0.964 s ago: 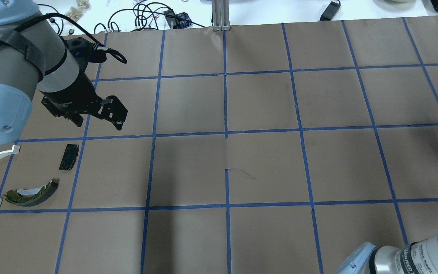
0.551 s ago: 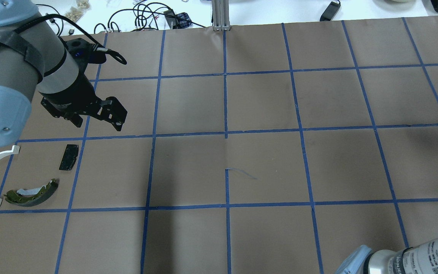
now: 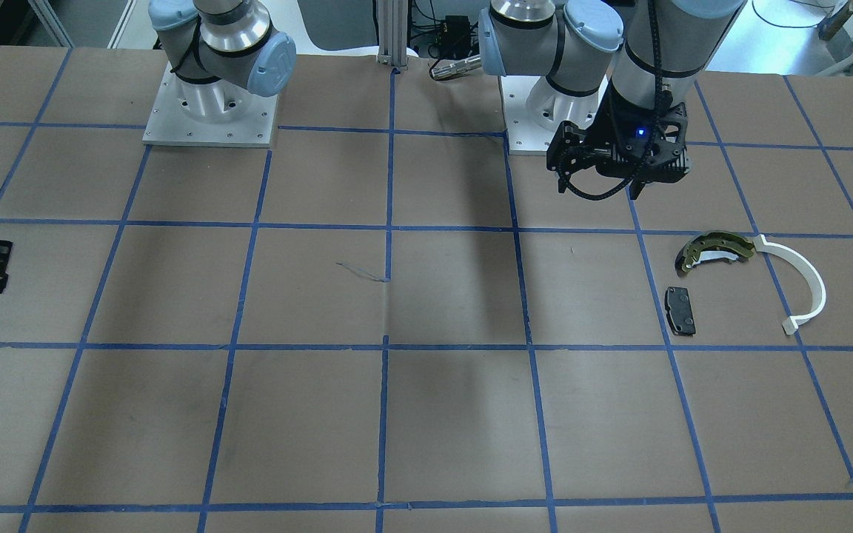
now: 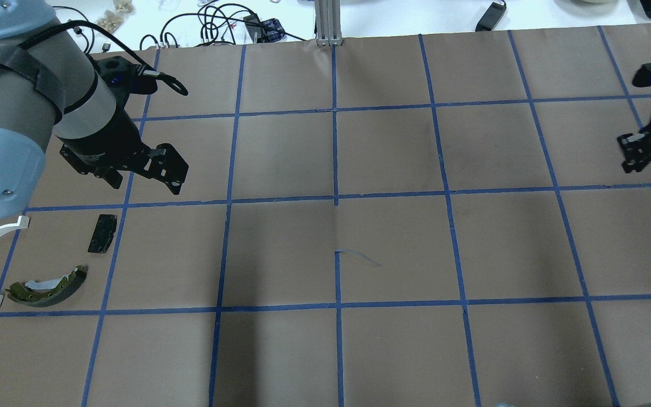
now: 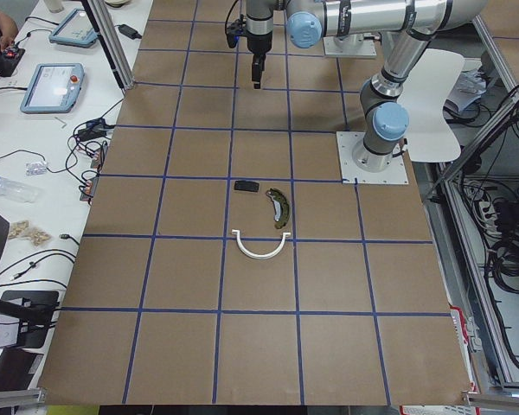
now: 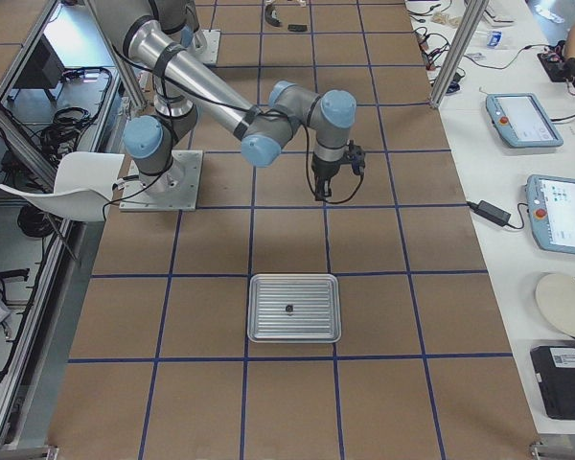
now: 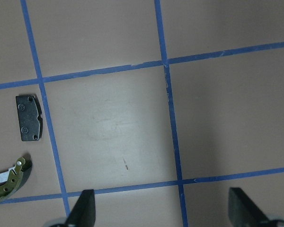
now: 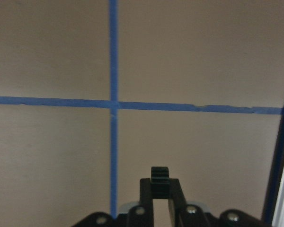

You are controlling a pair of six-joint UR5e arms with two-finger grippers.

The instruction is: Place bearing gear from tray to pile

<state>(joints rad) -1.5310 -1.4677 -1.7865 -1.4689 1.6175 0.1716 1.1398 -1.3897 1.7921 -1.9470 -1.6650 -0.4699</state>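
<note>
The right jaws are clamping one bearing gear [image 8: 160, 176]; the left jaws are standing apart near the pile [image 4: 102, 233] of three parts.

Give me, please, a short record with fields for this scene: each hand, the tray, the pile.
right hand: shut on the bearing gear, over the table near the tray
left hand: open, empty, over the table near the pile
tray: holds one small dark part, too small to identify
pile: brake shoe, white arc, black pad; pad lies apart from the others
task state: gear not yet at the pile
</note>
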